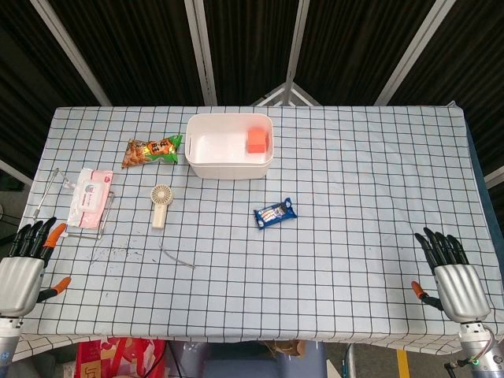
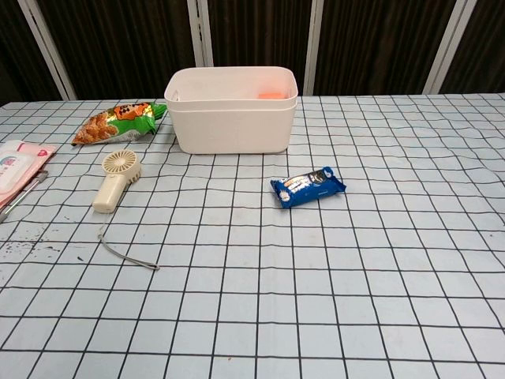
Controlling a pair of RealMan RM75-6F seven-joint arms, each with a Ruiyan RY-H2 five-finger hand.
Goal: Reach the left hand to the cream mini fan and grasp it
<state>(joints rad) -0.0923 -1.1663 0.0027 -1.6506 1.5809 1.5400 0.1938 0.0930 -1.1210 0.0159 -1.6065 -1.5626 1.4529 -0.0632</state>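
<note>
The left hand (image 1: 22, 272) is seen at the near left corner of the checked tablecloth-covered table (image 1: 354, 181), its dark fingers spread apart and nothing held in it. The right hand (image 1: 450, 272) is seen at the near right corner, likewise spread and empty. Both hands appear only in the head view.

Just beyond the left hand, near the left edge, one flat pink-and-white pack of wet wipes (image 1: 89, 197) is laid on a thin wire stand (image 1: 55, 185). Further in from that edge, one cream mini fan (image 1: 161, 204) with a round head and short handle is lying flat on the cloth, well apart from the left hand; a thin grey cord (image 2: 122, 254) trails from its handle toward the near edge. One green-and-orange snack bag (image 1: 151, 151) is placed beyond the fan, toward the far edge. Beside it, one white rectangular plastic bin (image 1: 229, 165) is set near the middle of the far edge, with one orange block (image 1: 257, 141) inside at its right end. One small blue wrapped snack (image 1: 275, 213) is lying near the centre of the table.
</note>
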